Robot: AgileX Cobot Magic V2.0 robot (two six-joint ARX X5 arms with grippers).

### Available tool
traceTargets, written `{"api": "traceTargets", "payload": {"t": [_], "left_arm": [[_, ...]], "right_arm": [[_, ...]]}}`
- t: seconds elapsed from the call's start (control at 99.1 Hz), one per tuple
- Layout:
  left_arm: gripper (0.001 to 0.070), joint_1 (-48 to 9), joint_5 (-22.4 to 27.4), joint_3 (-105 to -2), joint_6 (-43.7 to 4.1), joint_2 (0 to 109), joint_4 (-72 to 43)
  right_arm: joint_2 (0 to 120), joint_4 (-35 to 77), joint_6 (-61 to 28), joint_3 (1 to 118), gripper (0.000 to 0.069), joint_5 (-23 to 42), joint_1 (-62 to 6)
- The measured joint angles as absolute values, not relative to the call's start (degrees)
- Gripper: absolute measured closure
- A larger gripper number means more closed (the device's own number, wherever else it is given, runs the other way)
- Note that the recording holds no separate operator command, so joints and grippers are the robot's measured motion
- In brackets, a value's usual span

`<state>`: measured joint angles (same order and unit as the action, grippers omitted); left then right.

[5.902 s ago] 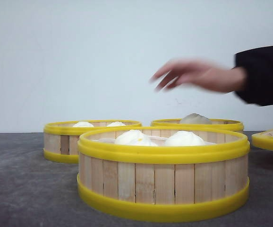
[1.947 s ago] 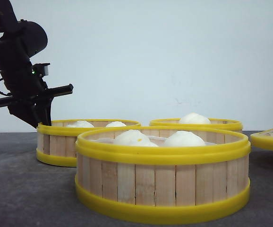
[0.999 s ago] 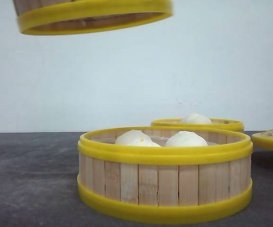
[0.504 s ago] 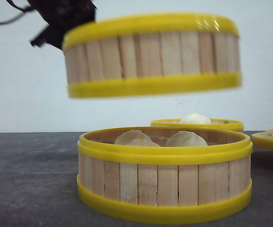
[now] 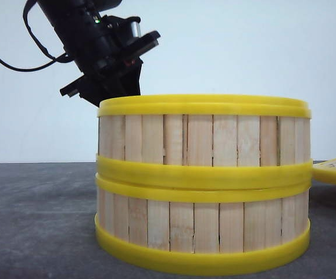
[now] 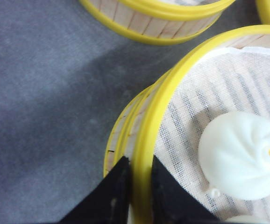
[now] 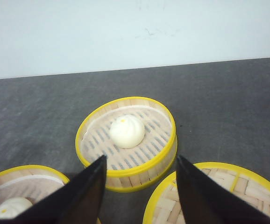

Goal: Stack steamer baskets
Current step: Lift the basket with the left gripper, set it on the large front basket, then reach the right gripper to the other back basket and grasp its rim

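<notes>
Steamer baskets are stacked two high: the upper basket (image 5: 203, 136) is seated on the lower basket (image 5: 202, 229), its rim pinched by the left gripper (image 6: 138, 186). Beyond, a single-bun basket (image 7: 128, 142) and a lid (image 7: 219, 196) are framed by the spread right gripper (image 7: 139, 186).

Steamer lid (image 5: 334, 170) cut off at the front view's edge (contents of stacked pair hidden).

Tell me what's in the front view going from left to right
left pincer, closed on the rim of the upper steamer basket → that basket stacked on the lower steamer basket → edge of a yellow-rimmed lid at the right border.
</notes>
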<state>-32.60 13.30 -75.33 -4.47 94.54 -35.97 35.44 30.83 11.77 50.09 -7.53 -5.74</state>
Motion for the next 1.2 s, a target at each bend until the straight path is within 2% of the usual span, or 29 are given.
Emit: {"api": "traceTargets", "payload": {"t": [0.272,0.323,0.444,0.545,0.666,0.787,1.09,1.201], "left_arm": [[0.0671,-32.6,13.4,-75.7,-4.0,95.6,-35.7],[0.0632,-32.6,13.3,-75.7,-4.1,95.8,-35.7],[0.0473,-32.6,13.0,-75.7,-4.1,97.4,-36.3],[0.0423,-32.0,12.9,-75.7,-4.1,96.9,-36.4],[0.0416,-29.8,13.0,-75.6,-4.2,93.4,-35.6],[0.0416,-26.5,12.8,-75.6,-4.3,85.2,-34.0],[0.0416,-18.5,12.8,-75.5,-4.3,63.4,-36.2],[0.0416,-16.2,12.8,-72.1,-4.3,56.6,-36.1]], "right_arm": [[35.5,30.8,11.7,50.1,0.0409,-7.5,-5.7],[35.5,30.8,11.8,50.1,0.0409,-7.5,-5.7],[35.6,30.8,11.8,50.1,0.0404,-7.8,-5.7],[36.3,30.2,11.8,50.1,0.0367,-9.0,-5.7],[38.9,28.4,11.8,50.1,0.0340,-9.5,-5.7],[43.5,26.3,11.8,50.9,0.0336,-10.3,-5.7],[63.3,20.2,12.5,56.1,0.0336,-9.7,-5.7],[72.1,19.7,13.4,59.1,0.0336,-9.1,-5.7]]}}
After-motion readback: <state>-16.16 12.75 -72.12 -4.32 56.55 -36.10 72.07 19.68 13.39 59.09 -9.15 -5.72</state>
